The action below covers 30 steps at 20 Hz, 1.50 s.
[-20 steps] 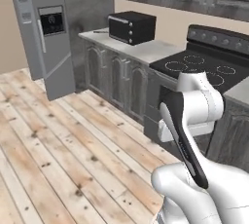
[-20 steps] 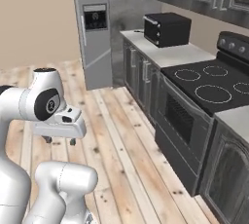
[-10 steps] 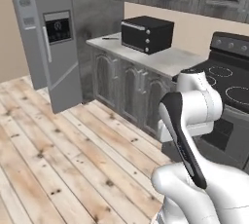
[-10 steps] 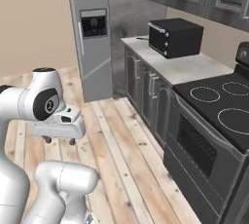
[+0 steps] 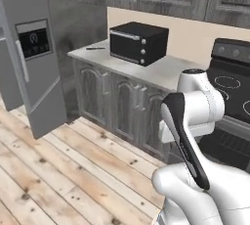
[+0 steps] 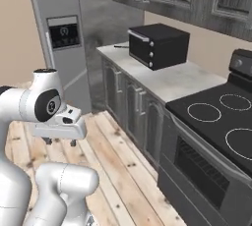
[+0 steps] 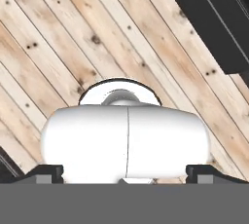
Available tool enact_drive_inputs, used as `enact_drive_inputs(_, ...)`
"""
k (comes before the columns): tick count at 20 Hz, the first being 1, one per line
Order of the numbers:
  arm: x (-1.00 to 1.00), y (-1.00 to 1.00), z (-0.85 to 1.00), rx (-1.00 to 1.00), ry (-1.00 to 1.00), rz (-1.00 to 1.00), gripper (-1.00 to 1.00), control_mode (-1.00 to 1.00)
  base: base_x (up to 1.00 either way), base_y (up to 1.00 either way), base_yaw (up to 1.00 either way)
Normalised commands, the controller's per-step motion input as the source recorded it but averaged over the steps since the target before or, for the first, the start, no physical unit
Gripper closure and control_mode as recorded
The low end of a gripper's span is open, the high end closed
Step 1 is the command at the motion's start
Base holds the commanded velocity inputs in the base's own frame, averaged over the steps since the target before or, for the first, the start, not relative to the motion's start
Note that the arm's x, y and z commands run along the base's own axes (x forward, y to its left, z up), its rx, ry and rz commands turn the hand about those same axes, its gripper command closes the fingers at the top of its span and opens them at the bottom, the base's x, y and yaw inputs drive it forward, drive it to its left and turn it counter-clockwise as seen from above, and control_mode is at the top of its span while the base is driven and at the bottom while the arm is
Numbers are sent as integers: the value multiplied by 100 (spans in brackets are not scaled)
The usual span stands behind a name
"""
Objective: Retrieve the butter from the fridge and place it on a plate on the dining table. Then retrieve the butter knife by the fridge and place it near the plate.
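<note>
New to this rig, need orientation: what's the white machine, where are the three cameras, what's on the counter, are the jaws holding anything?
It is a white robot arm on a driving base in a rendered kitchen. Two cameras ride on the base, behind the arm to its left and right. The third sits on the hand, looking down at the wood floor. On the counter stand a black toaster oven and a slim dark butter knife, beside the open grey fridge. The gripper has its jaws open and holds nothing.
</note>
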Motion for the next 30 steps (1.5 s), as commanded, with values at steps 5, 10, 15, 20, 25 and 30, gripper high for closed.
enact_drive_inputs(5, 0, 0, 0, 0, 0, 0, -100, 100, 100, 66, -45)
enact_drive_inputs(10, 0, 0, 0, 0, 0, 0, -100, 100, 100, 83, -47)
enact_drive_inputs(15, 0, 0, 0, 0, 0, 0, -100, 100, 100, 83, -53)
enact_drive_inputs(20, 0, 0, 0, 0, 0, 0, -100, 100, 92, 91, -49)
enact_drive_inputs(25, 0, 0, 0, 0, 0, 0, -100, 100, 61, 94, -39)
enact_drive_inputs(30, 0, 0, 0, 0, 0, 0, -100, 100, 39, 79, -32)
